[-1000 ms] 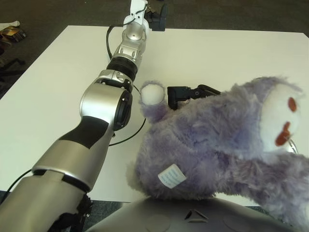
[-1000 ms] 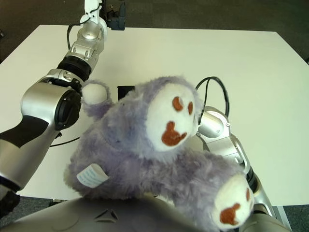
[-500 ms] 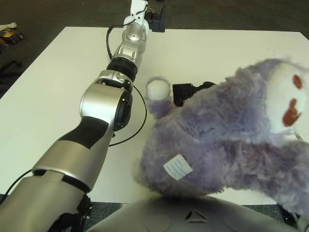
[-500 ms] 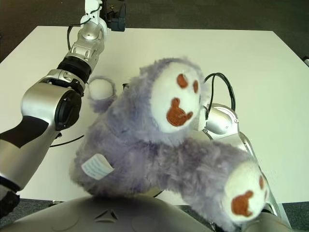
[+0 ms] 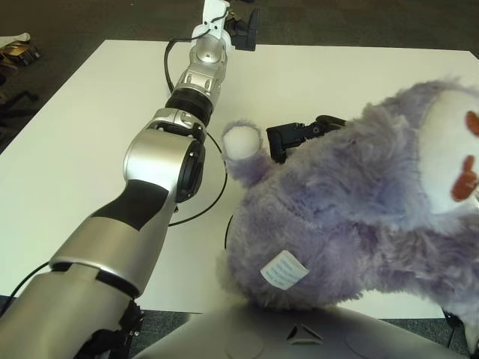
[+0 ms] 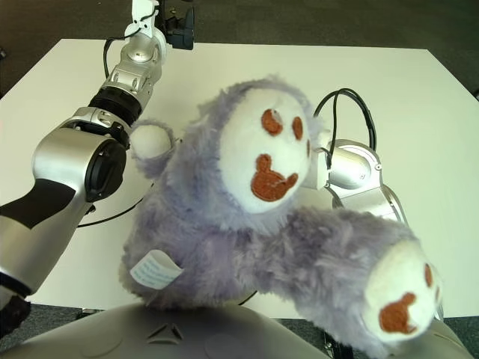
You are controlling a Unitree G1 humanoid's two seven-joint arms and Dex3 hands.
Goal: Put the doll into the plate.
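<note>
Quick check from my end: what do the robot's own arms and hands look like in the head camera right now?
The left arm has silver metal shells with black joint bands and a black cable looping beside it, ending in a white wrist and black left hand. The right arm is silver too, with a black cable arching over it. The right hand's fingers are black.

The left arm [image 5: 161, 172] stretches from lower left to the top centre, its hand [image 5: 243, 26] at the top edge. The right hand's dark fingers [image 5: 299, 133] show mid-frame; its forearm [image 6: 359, 176] sits centre right.

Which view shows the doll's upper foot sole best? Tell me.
The right eye view: the doll's white foot sole with its brown paw print shows whole. In the left eye view the sole sits at the right edge, partly cut off.
</note>
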